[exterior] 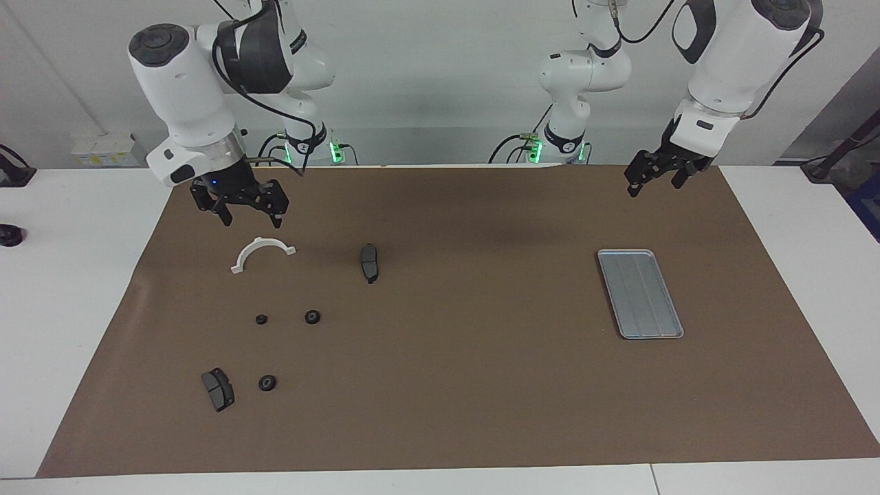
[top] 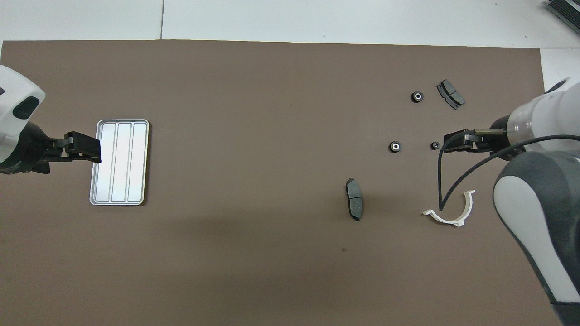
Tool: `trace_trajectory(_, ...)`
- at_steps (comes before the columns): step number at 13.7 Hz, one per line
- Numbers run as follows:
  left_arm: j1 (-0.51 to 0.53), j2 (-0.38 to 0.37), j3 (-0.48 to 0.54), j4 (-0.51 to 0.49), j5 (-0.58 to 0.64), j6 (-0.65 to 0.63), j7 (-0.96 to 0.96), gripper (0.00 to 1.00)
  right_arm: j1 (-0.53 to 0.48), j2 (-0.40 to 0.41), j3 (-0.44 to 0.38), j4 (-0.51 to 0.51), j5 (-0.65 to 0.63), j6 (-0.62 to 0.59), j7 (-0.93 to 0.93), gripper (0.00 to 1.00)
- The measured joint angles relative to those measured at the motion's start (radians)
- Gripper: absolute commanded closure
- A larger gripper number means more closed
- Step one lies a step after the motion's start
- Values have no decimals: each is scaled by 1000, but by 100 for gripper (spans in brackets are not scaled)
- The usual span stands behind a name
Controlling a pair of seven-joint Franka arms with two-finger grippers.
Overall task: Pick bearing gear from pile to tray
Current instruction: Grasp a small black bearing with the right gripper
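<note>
The pile lies loose on the brown mat toward the right arm's end. It holds three black round gears [exterior: 312, 317] [exterior: 261, 319] [exterior: 267, 383], two dark grey pads [exterior: 370, 262] [exterior: 218, 389] and a white half-ring bracket [exterior: 263, 253]. In the overhead view the gears [top: 395, 146] [top: 434, 145] [top: 417, 96] show pale centres. My right gripper [exterior: 251, 221] [top: 451, 141] hangs open and empty over the mat by the bracket. The silver tray [exterior: 639, 293] [top: 118, 162] lies bare toward the left arm's end. My left gripper [exterior: 653, 187] [top: 93, 148] waits open and empty in the air beside the tray.
The brown mat [exterior: 454, 385] covers most of the white table. A black cable [top: 446, 181] loops down from the right wrist over the bracket. A small dark object [exterior: 9, 236] sits on the white tabletop past the mat at the right arm's end.
</note>
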Motion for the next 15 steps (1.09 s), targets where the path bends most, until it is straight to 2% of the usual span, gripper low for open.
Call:
trace_trajectory(6,0,0,0,0,0,0,0,0,19,193,3,-31,0,245,0,0)
trace_trajectory(15,0,0,0,0,0,0,0,0,57,311,3,-109,0,455,0,0)
